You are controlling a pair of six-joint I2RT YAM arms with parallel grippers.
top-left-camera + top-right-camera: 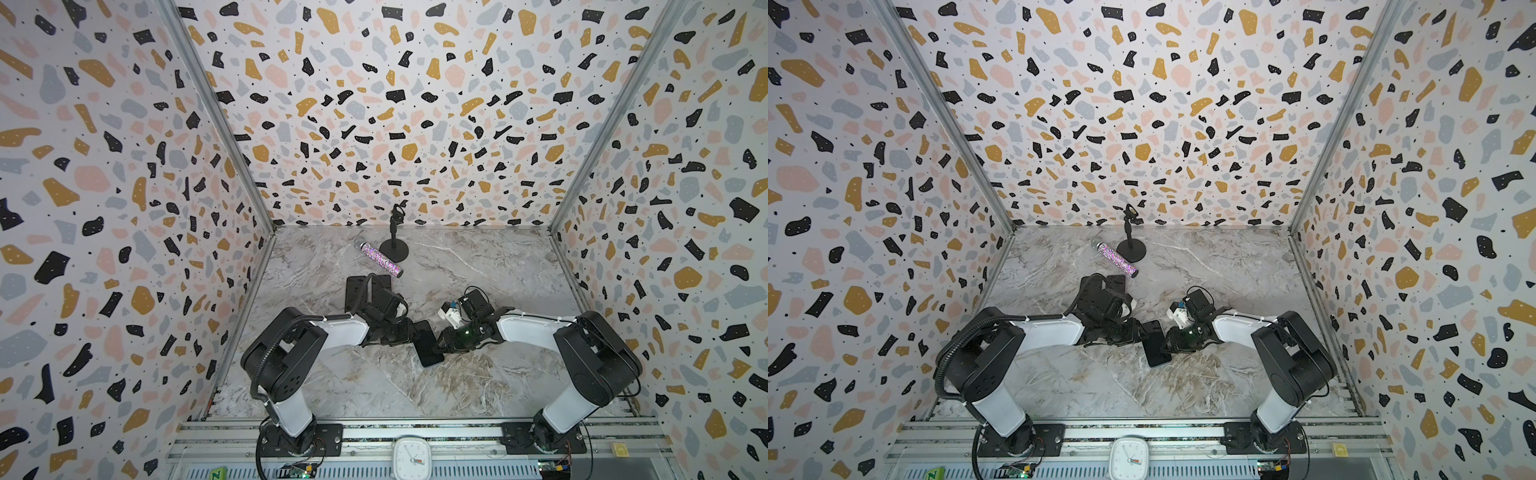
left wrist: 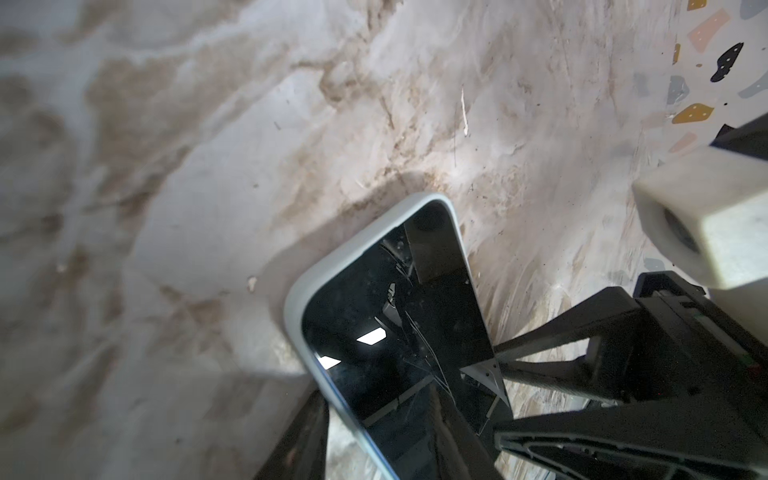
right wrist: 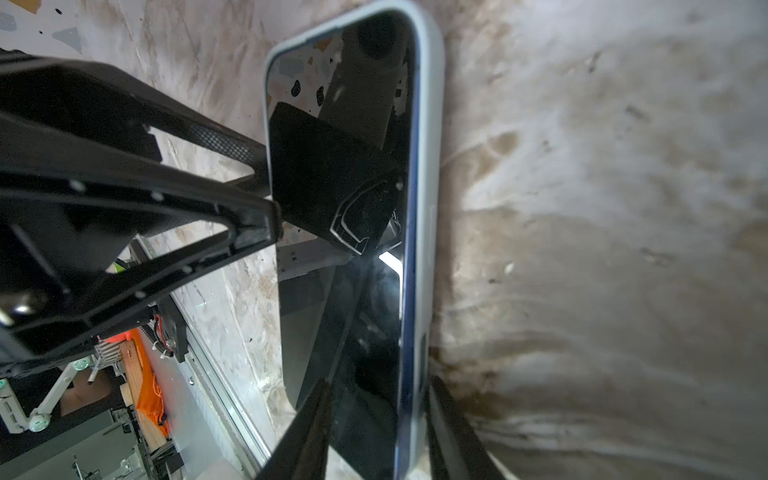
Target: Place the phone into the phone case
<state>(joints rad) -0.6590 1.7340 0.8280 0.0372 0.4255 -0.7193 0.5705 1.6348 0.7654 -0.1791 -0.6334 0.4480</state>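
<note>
Left wrist view shows the phone (image 2: 395, 332) screen up, with the pale phone case (image 2: 296, 303) rimming one long side and one end. In both top views it is slanted near the desk's (image 1: 498, 374) middle, slightly toward the front edge. The left gripper (image 1: 412, 332) and right gripper (image 1: 438, 345) meet it from opposite sides, each with jaws narrowed, holding the phone.

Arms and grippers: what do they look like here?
The left arm and right arm have white links and black joints; a black corrugated hose runs along the left one. The left gripper and right gripper are black with open-truss fingers.
</note>
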